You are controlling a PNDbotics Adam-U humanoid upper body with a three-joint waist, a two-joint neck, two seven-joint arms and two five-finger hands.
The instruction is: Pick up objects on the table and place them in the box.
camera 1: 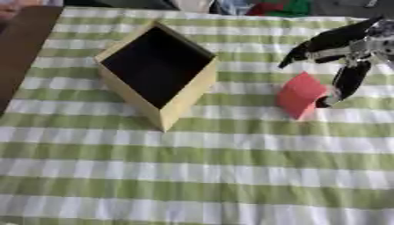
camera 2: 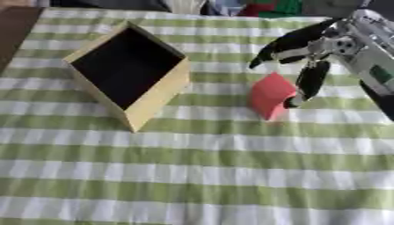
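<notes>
A red block (camera 1: 300, 95) stands on the green-and-white striped cloth, right of centre. My right hand (camera 2: 319, 46) comes in from the upper right and hovers over it, open: the thumb (camera 1: 348, 82) reaches down beside the block's right edge, and the fingers (camera 1: 327, 41) stretch out above and behind the block. Nothing is held. A wooden box (camera 1: 186, 96) with a dark inside lies to the left of the block, its opening facing up. My left hand shows in neither view.
The striped tablecloth (camera 1: 200, 176) covers the table. A bare brown strip of table (camera 1: 23, 48) runs along the left. Coloured items (camera 1: 269, 6) lie beyond the far edge.
</notes>
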